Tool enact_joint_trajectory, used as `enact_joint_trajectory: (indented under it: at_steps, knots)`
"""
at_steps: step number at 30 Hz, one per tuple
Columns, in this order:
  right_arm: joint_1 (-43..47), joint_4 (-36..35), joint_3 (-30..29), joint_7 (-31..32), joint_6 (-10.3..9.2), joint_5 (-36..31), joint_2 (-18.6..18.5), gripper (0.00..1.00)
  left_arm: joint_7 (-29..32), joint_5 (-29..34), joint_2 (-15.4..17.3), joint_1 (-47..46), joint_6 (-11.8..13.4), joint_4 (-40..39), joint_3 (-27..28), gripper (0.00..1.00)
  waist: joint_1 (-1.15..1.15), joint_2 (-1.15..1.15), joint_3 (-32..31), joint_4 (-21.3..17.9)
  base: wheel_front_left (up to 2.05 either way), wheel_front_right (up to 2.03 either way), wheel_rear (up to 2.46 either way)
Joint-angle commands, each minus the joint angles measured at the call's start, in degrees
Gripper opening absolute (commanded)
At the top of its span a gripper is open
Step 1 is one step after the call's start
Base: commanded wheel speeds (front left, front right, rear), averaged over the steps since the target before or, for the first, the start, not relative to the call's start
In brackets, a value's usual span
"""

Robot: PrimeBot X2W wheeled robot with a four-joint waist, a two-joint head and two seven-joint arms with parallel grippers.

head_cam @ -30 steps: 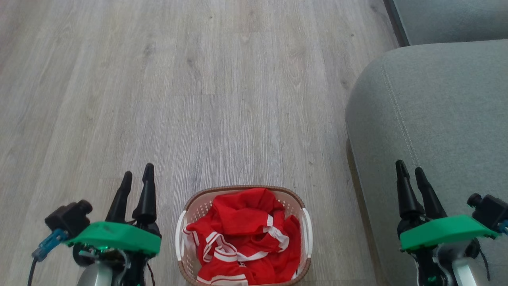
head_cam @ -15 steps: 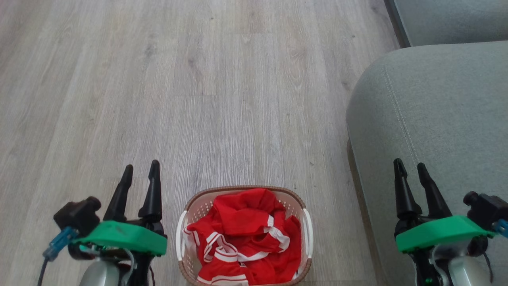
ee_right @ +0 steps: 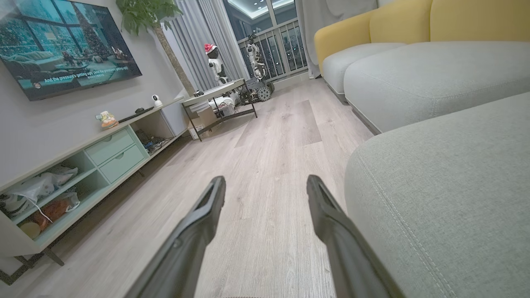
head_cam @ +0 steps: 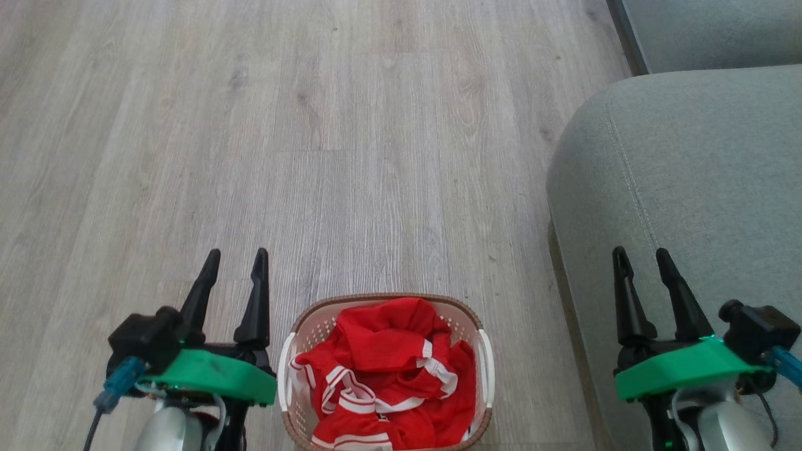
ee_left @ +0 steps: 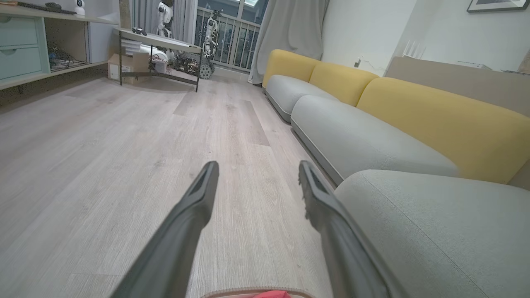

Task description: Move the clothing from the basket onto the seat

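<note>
Nothing in my fingers (head_cam: 257, 300), the clothing (head_cam: 388, 369) is sitting in the basket (head_cam: 382, 296)

My left gripper (head_cam: 238, 252) hangs just left of the basket and my right gripper (head_cam: 640, 250) is well off to the basket's right, by the edge of the seat (head_cam: 708, 175). Both pairs of fingers are spread wide apart, gripping nothing and touching nothing. The clothing is a red heap with white stripes piled inside the basket, and I honestly can't tell how many pieces are in it. The basket stands on a pale wood-look floor (head_cam: 326, 156), with the seat near its right side but not touching. Further out past the basket, my left wrist view shows a row of three grey cushions (ee_left: 356, 136) with yellow backs (ee_left: 434, 120). My right wrist view shows a TV (ee_right: 66, 45) on the wall above a low cabinet (ee_right: 103, 153). Tally: one basket, two grippers, two fingers each.
</note>
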Motion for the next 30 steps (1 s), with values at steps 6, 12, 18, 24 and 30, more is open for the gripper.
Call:
enact_joint_trajectory:
  at_steps: [6, 12, 18, 24, 30]
  knots:
    - [-1.5, -3.1, 1.7, -1.6, -0.01, -4.6, -1.3, 1.00, -1.9, 5.0, 0.6, -3.7, -0.1, -2.8, 0.8, 1.00, 0.00, 0.00, 0.0, 0.1, 0.00, 0.00, 0.00]
    - [-1.4, -3.8, 2.2, -2.6, -0.01, -8.3, -1.4, 1.00, -2.9, 9.2, 0.6, -3.7, -0.1, -3.5, 0.3, 1.00, 0.00, 0.00, -0.1, 0.2, 0.00, 0.00, 0.00]
    - [-1.2, -4.3, 2.4, -3.5, -0.01, -11.3, -1.5, 1.00, -3.7, 12.4, 0.6, -3.8, 0.0, -4.1, 0.0, 1.00, 0.00, 0.00, -0.1, 0.2, 0.00, 0.00, 0.00]
    - [-1.3, -4.4, 2.2, -3.5, -0.01, -11.3, -1.2, 1.00, -3.7, 12.4, 0.6, -3.8, 0.0, -4.0, 0.1, 1.00, 0.00, 0.00, 0.2, 0.0, 0.00, 0.00, 0.00]
    - [-1.4, -4.4, 2.3, -3.5, -0.01, -11.2, -1.0, 1.00, -3.7, 12.4, 0.6, -3.9, -0.1, -3.9, 0.1, 1.00, 0.00, 0.00, 0.4, -0.2, 0.00, 0.00, 0.00]
